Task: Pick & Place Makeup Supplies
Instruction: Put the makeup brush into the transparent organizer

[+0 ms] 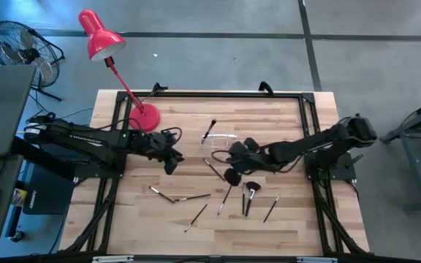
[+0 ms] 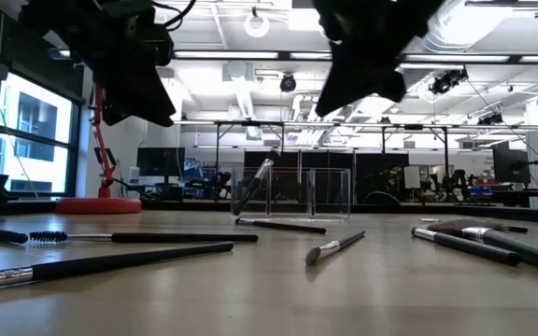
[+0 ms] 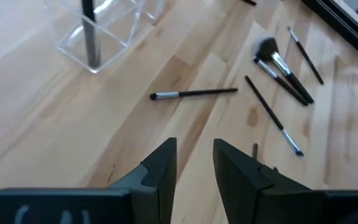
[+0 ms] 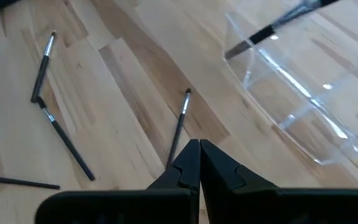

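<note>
Several thin makeup brushes and liners lie scattered on the wooden table [image 1: 291,226]. Among them are a dark one [image 1: 214,169] at mid table, a crossed pair [image 1: 174,195] nearer the front, and a fluffy-headed brush [image 1: 252,191]. One dark brush [image 1: 209,130] leans inside the clear plastic holder [image 1: 224,136], its lower end on the holder's floor. My left gripper [image 3: 194,158] hovers open above the table, left of centre, with nothing between its fingers. My right gripper [image 4: 199,155] is shut and hangs above the mid-table brush [image 4: 180,124], whose near end its fingers hide.
A red desk lamp [image 1: 143,117] stands on its round base at the far left corner. The black frame rails [image 1: 196,95] run along the table's far and side edges. Bare wood lies along the front edge.
</note>
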